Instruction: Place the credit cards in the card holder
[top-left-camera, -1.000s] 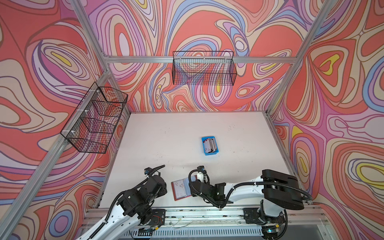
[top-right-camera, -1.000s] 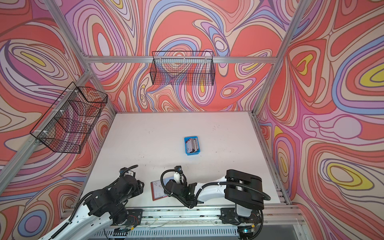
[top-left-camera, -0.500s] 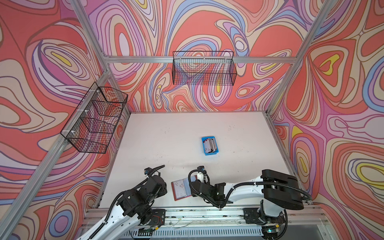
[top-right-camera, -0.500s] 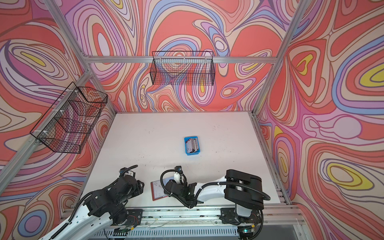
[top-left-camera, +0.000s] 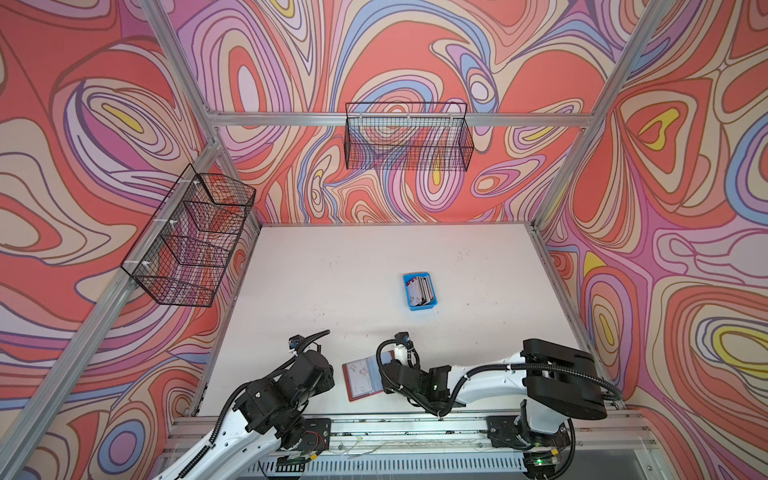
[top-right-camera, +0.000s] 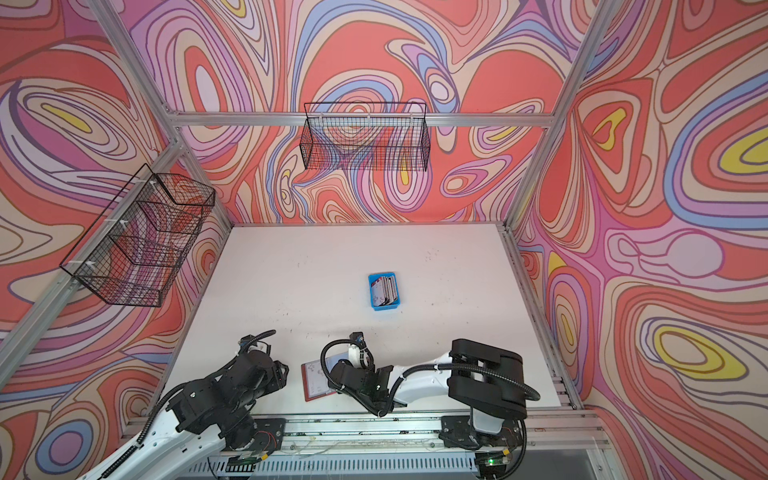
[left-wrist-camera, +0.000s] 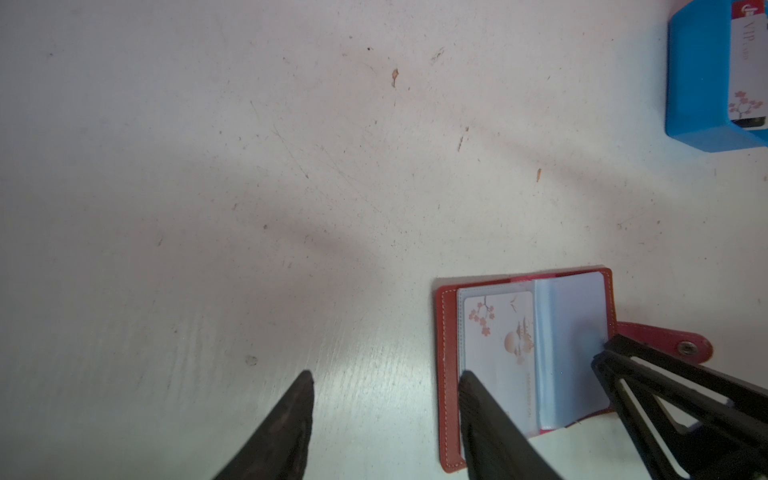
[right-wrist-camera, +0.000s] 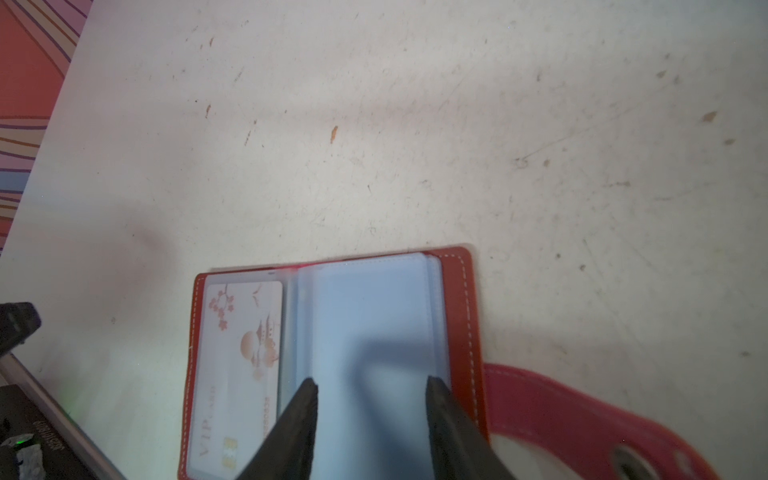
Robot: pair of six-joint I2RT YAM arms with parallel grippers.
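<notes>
The cards [top-left-camera: 421, 289] stand in the tray [top-left-camera: 424, 308], at 1 o'clock from the holder [top-left-camera: 360, 380]. They look thin, stiff, slippery; take one by its edges. Your left claw [left-wrist-camera: 386, 372] and right claw [right-wrist-camera: 371, 380] are half wide, empty.

Both arms had white shells and black joint housings. The left arm [top-left-camera: 291, 386] carried chunky black motor blocks, and a ribbed black cable [top-left-camera: 309, 336] looped off the end farthest from the base rail [top-left-camera: 395, 424]. The right arm [top-left-camera: 486, 376] had a smooth white forearm, a wide flat black block [top-left-camera: 561, 378] near the rail, and a black cable strapped on with white ties. Black mount plates [top-left-camera: 505, 428] on the rail showed screw heads. Red and yellow wires [top-left-camera: 313, 436] sat at the left plate, and a green light [top-left-camera: 539, 461] glowed below the right one. The left gripper [left-wrist-camera: 386, 376] had matte black fingers [left-wrist-camera: 286, 424] tapering to points. The right gripper [right-wrist-camera: 372, 380] matched, its finger sides open triangular trusses.
</notes>
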